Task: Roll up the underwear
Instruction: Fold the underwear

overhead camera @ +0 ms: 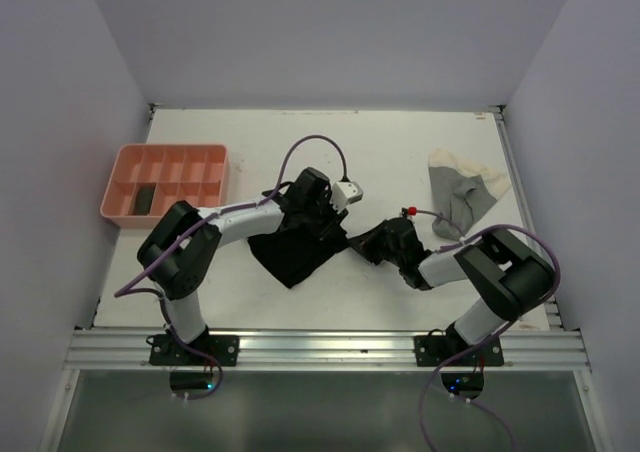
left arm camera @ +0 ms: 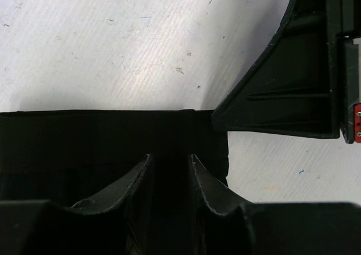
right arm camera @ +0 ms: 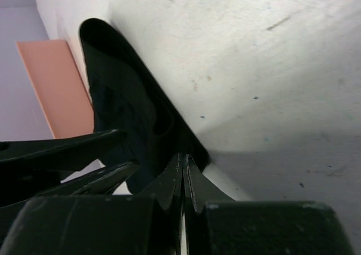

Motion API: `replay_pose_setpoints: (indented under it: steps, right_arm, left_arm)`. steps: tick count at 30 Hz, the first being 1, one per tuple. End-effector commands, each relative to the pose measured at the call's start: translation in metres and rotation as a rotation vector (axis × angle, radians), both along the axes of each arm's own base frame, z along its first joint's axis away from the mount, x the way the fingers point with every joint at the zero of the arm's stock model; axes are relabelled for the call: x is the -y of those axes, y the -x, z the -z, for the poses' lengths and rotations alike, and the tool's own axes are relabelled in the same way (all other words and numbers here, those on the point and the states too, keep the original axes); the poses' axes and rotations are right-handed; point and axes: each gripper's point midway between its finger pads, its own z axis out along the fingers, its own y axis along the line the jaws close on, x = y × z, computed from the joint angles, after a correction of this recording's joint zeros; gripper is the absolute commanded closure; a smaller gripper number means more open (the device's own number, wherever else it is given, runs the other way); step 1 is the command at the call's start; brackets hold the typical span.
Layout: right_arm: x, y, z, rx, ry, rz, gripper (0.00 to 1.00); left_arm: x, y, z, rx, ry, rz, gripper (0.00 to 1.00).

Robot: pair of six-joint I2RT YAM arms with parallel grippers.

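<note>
Right fingers (right arm camera: 168, 183) pinched shut on soft black underwear (right arm camera: 127, 105) corner; left fingers (left arm camera: 134, 183) parted at folded edge.

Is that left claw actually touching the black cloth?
Touching. Left wrist view: the left gripper's fingers are parted at the black underwear.

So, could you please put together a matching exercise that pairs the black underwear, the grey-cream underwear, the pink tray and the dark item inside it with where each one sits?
Things:
1. black underwear
2. grey-cream underwear
3. pink tray
4. dark item

Places:
A. at the left side of the table
B. inside a compartment of the tray's near row
C. at the table's far right
D. around the middle of the table

Pairs: 1-D; 2-C; 3-A; 4-B
</note>
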Motion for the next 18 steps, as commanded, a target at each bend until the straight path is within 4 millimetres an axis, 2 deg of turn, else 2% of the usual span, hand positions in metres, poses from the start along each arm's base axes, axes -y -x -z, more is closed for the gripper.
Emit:
replay_pose_setpoints:
  steps: [1, 5, 14, 15, 18]
  right_arm:
    - [-0.001, -0.003, 0.002, 0.012, -0.017, 0.024, 1.00]
    - [-0.001, 0.003, 0.013, -0.019, -0.015, 0.007, 1.00]
    - [-0.006, 0.004, 0.020, -0.025, -0.045, -0.001, 1.00]
    - [-0.006, 0.003, 0.020, -0.024, -0.045, -0.001, 1.00]
    - [-0.005, 0.004, 0.021, -0.027, -0.044, 0.001, 1.00]
  left_arm:
    - [0.018, -0.013, -0.015, 0.048, 0.047, -0.005, 0.66]
    - [0.021, -0.009, -0.008, 0.041, 0.031, 0.008, 0.65]
    - [0.023, -0.006, 0.005, 0.039, -0.013, 0.020, 0.66]
    - [0.022, -0.006, 0.006, 0.038, -0.016, 0.020, 0.67]
    - [0.023, -0.006, 0.005, 0.043, -0.015, 0.031, 0.85]
